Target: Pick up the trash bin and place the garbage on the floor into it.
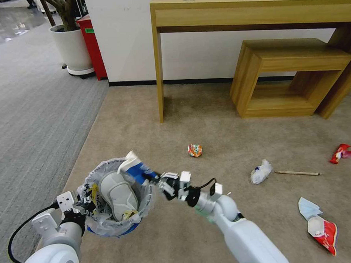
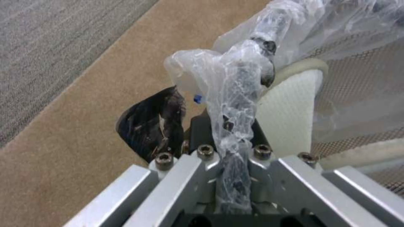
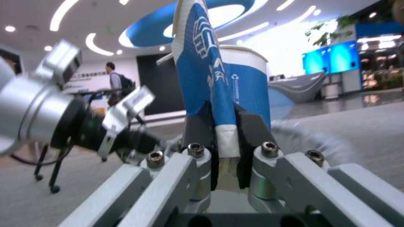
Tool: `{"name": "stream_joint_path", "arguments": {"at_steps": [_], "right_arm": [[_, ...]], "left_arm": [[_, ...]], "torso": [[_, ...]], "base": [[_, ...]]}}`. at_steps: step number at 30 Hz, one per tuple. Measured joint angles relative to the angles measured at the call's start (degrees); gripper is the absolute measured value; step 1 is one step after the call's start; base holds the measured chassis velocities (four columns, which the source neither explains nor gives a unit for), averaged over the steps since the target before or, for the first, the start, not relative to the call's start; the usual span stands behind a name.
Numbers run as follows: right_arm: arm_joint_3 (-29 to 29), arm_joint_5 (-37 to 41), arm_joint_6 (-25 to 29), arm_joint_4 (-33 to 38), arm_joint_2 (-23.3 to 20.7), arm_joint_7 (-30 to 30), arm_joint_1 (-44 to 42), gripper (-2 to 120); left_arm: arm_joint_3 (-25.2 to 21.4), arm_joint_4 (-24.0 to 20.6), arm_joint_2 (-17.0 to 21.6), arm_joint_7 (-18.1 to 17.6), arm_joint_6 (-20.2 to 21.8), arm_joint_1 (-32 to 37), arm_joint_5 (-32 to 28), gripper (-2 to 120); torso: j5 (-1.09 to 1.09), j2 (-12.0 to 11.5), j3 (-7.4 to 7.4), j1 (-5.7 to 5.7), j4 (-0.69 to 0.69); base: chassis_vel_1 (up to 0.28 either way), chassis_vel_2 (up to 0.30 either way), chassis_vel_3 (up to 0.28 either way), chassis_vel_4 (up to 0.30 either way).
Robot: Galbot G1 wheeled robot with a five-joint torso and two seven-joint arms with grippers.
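Left gripper (image 1: 85, 205) at the left rim of the trash bin (image 1: 109, 226), fingers (image 2: 235, 148) clamped shut on rim and clear liner (image 2: 235, 82); bin held at the lower left of the head view, above the beige floor (image 1: 205, 119), near where it meets the grey carpet (image 1: 33, 113); bin crowded: white slipper (image 1: 118, 193) upright inside, yellow wrapper bits beside it; bin's far side hidden by the liner; dark crumpled object (image 2: 153, 126) just beside the left fingers, hard to identify. Right gripper (image 1: 156, 178) over the bin's right rim, fingers (image 3: 198, 132) closed tight on a flattened blue paper cup (image 1: 136, 169); cup mouth leans over the bin opening. Open carpet to the right and ahead; litter well apart: red-white carton (image 1: 325, 233) with pale mask (image 1: 308, 208) touching it, white tissue (image 1: 261, 171), wooden stick (image 1: 298, 173) just beside the tissue, orange crumpled wrapper (image 1: 195, 150), red wrapper (image 1: 340, 153) near the frame's right edge. Farther back, wooden desk (image 1: 252, 13) against the wall, low wooden bench (image 1: 288, 77) under it, its right end cut off; white planter (image 1: 71, 47) and red bin (image 1: 92, 46) far left.
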Motion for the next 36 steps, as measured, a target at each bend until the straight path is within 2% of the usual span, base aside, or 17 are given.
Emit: {"name": "stream_joint_path", "arguments": {"at_steps": [7, 9, 11, 13, 15, 17, 19, 20, 21, 23, 25, 27, 29, 31, 32, 35, 36], "right_arm": [[-1.06, -2.49, 0.02, -1.44, 0.29, 1.06, 0.56, 8], [-1.01, -2.78, -0.08, -1.48, 0.04, 1.37, 0.50, 16], [-0.92, -2.85, -0.11, -1.47, -0.08, 1.39, 0.43, 19], [-0.43, -3.02, -0.19, -1.28, -0.48, 1.31, 0.14, 30], [-0.24, -3.16, -0.22, -1.13, -0.67, 1.19, 0.04, 34], [0.35, -3.52, -0.29, -0.73, -1.12, 0.45, -0.27, 45], [0.59, -3.59, -0.32, -0.58, -1.27, 0.23, -0.41, 47], [1.09, -3.68, -0.37, -0.41, -1.51, 0.07, -0.63, 55], [1.09, -3.68, -0.37, -0.41, -1.51, 0.07, -0.63, 55], [1.81, -3.74, -0.37, -0.41, -1.67, 0.07, -0.84, 67], [2.23, -3.74, -0.37, -0.33, -1.74, 0.37, -0.94, 69], [3.58, -3.57, -0.37, 0.91, -1.83, 2.82, -1.26, 81], [4.40, -3.25, -0.38, 1.86, -1.88, 4.83, -1.49, 84], [7.72, -2.83, -0.58, 5.04, -2.04, 13.09, -2.46, 95], [7.72, -2.83, -0.58, 5.04, -2.04, 13.09, -2.46, 95], [14.07, -4.23, -0.42, 7.70, -2.44, 26.41, -4.19, 100], [14.07, -4.23, -0.42, 7.70, -2.44, 26.41, -4.19, 100]], "left_arm": [[-0.15, -0.30, 0.01, 0.03, 0.00, 0.01, -0.13, 1], [-0.12, -0.31, 0.01, 0.03, 0.00, -0.05, -0.19, 1], [-0.05, -0.32, -0.01, 0.03, 0.00, -0.10, -0.20, 1], [0.18, -0.32, -0.11, 0.03, 0.01, -0.40, -0.21, 1], [0.25, -0.32, -0.14, 0.03, 0.02, -0.50, -0.21, 1], [0.39, -0.23, -0.20, 0.04, 0.07, -0.65, -0.20, 1], [0.40, -0.18, -0.20, 0.04, 0.08, -0.66, -0.20, 1], [0.41, -0.09, -0.20, 0.04, 0.09, -0.70, -0.20, 1], [0.41, -0.09, -0.20, 0.04, 0.09, -0.70, -0.20, 1], [0.40, -0.01, -0.20, 0.04, 0.12, -0.72, -0.20, 1], [0.37, 0.01, -0.19, 0.04, 0.12, -0.73, -0.21, 1], [0.08, 0.17, -0.13, 0.04, 0.12, -0.93, -0.39, 1], [-0.17, 0.41, -0.09, 0.04, 0.12, -1.15, -0.65, 1], [-0.81, 1.10, 0.08, -0.57, 0.12, -2.15, -2.33, 1], [-0.81, 1.10, 0.08, -0.57, 0.12, -2.15, -2.33, 1], [-1.80, 1.31, 0.62, -1.21, 0.32, -2.72, -4.77, 1], [-1.80, 1.31, 0.62, -1.21, 0.32, -2.72, -4.77, 1]], "torso": [[0.00, 0.00, 0.00, 0.00, 0.00], [0.00, -0.01, 0.00, 0.00, 0.00], [0.00, 0.00, 0.00, 0.00, 0.00], [0.00, 0.00, 0.00, 0.00, -0.01], [0.01, 0.00, 0.00, 0.00, -0.01], [0.00, 0.00, 0.00, 0.00, -0.01], [0.01, -0.01, 0.00, 0.00, -0.01], [0.01, 0.00, 0.00, 0.00, -0.01], [0.01, 0.00, 0.00, 0.00, -0.01], [0.01, 0.00, 0.00, 0.00, -0.01], [0.01, 0.00, 0.00, 0.00, 0.00], [0.01, 0.00, 0.00, 0.00, 0.00], [0.01, 0.00, 0.00, 0.00, 0.00], [0.02, -0.01, 0.00, 0.00, 0.00], [0.02, -0.01, 0.00, 0.00, 0.00], [0.02, 0.00, 0.00, 0.00, 0.00], [0.02, 0.00, 0.00, 0.00, 0.00]], "base": [[0.000, 0.000, 0.000, 0.000], [0.000, 0.000, 0.000, 0.000], [0.000, 0.000, 0.000, 0.000], [0.000, 0.000, 0.000, 0.000], [0.000, 0.000, 0.000, 0.000], [0.000, 0.000, 0.000, 0.000], [0.000, 0.000, 0.000, 0.000], [0.000, 0.000, 0.000, 0.000], [0.000, 0.000, 0.000, 0.000], [0.000, 0.000, 0.000, 0.000], [0.000, 0.000, 0.000, 0.000], [0.000, 0.000, 0.000, 0.000], [0.000, 0.000, 0.000, 0.000], [0.000, 0.000, 0.000, 0.000], [0.000, 0.000, 0.000, 0.000], [0.000, 0.000, 0.000, 0.000], [0.000, 0.000, 0.000, 0.000]]}}
